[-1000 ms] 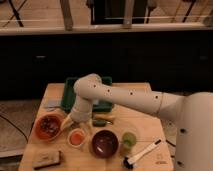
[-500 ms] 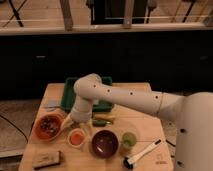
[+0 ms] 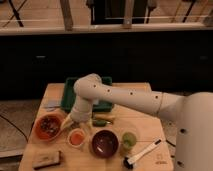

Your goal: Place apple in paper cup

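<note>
On the table (image 3: 145, 95), a tray (image 3: 70, 92) sat at the back. The gripper (image 3: 67, 125) hung just behind the cup (image 3: 76, 138). Rightward lay another bowl (image 3: 105, 143), a second cup (image 3: 129, 141) and a brush (image 3: 142, 153).

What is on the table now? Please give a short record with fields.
claw: raised over the table, just behind the paper cup
paper cup: upright, orange content inside
orange bowl: left of the cup
dark bowl: right of the cup
green tray: behind the arm
brush: front right
</note>
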